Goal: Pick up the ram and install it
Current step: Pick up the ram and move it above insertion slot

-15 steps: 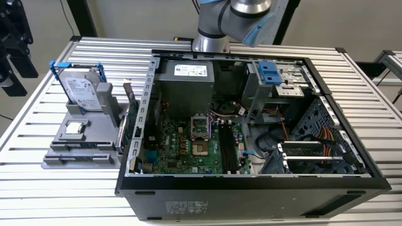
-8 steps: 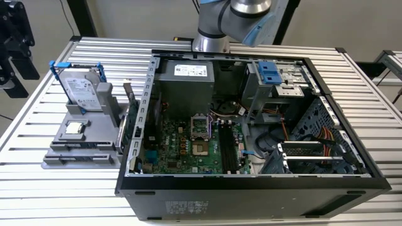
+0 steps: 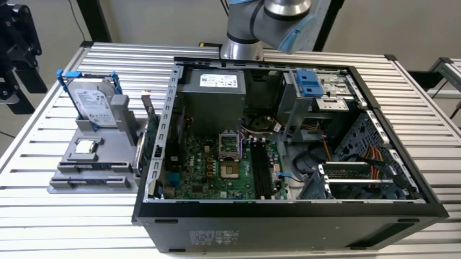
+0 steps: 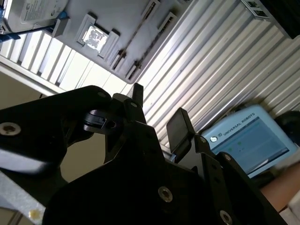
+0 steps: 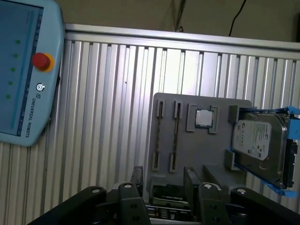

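The jaws are standing wide open and are gripping nothing. In both wrist views the gap between the two black fingers [image 5: 191, 183] is showing only the surfaces beyond them.

The ram [image 5: 171, 202] is standing on edge in two narrow holders on the grey holder tray [image 5: 206, 152]. It is sitting apart from the fingers, with no contact. Standing on edge is leaving its upper edge free to be taken.

Beyond the fingertips, the tray is carrying the two ram sticks in their narrow holders and the processor chip [image 5: 204, 118]. Off to one finger's side it is carrying the hard drive [image 5: 257, 140] in its blue frame. Each part is sitting in its own recess, apparently to give it a fixed pick position.

In the exterior view the open computer case [image 3: 288, 213] is lying on the tabletop [image 3: 43, 221] just beside the tray. Its long black memory sockets [image 3: 259, 167] are looking unoccupied, so installation is judged not yet done.
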